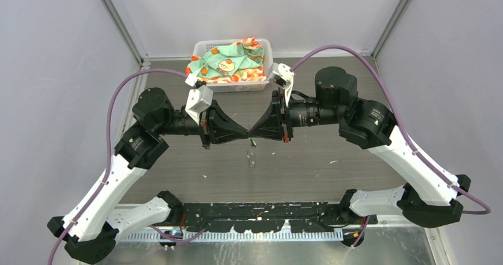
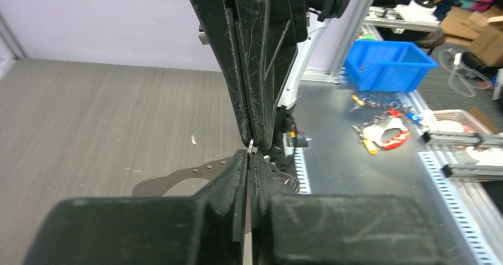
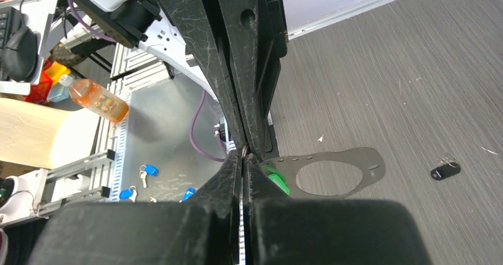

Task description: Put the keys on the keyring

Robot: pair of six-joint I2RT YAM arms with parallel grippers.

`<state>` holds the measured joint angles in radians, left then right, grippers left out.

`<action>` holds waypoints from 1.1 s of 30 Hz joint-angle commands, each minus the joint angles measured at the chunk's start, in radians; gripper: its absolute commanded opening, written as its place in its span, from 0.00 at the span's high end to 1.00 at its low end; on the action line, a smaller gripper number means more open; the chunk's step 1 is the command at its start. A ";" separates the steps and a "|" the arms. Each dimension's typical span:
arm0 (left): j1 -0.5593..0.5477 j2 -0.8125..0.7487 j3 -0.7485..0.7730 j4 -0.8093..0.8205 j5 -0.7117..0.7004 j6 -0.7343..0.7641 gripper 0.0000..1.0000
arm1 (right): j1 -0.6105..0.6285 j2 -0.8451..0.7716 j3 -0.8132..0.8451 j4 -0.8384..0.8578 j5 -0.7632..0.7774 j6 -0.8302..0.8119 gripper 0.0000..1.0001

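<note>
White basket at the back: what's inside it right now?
A crumpled green cloth with orange print fills the white basket. Whatever lies beneath the cloth is covered, so I can't tell if anything else is in there.

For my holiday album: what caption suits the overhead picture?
Left pincer and right pincer meet tip to tip, shut, above a grey wood-grain table.

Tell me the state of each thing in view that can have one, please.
left hand: shut, tip to tip with the right hand.
right hand: shut, a small metal bit at its tips.
keyring: hanging below the hands.
green key: mostly hidden behind the right hand.
black key: loose on the table, apart from the keyring.
basket: full of cloth.
</note>
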<state>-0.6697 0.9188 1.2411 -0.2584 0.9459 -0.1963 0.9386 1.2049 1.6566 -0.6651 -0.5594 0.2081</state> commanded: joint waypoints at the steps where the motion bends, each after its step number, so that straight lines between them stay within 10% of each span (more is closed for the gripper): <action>1: -0.003 -0.014 0.010 -0.021 -0.033 0.072 0.89 | -0.006 0.021 0.107 -0.109 0.093 -0.030 0.99; 9: -0.003 -0.079 -0.080 -0.078 -0.121 0.118 0.18 | -0.006 0.117 0.294 -0.371 0.336 -0.018 0.99; 33: -0.035 -0.081 -0.454 0.246 -0.298 0.006 0.00 | -0.006 0.107 0.151 -0.072 0.478 0.244 0.99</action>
<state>-0.6762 0.8318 0.7876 -0.1596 0.6498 -0.1539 0.9340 1.3514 1.8233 -0.8753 -0.1017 0.3767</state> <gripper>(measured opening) 0.996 0.028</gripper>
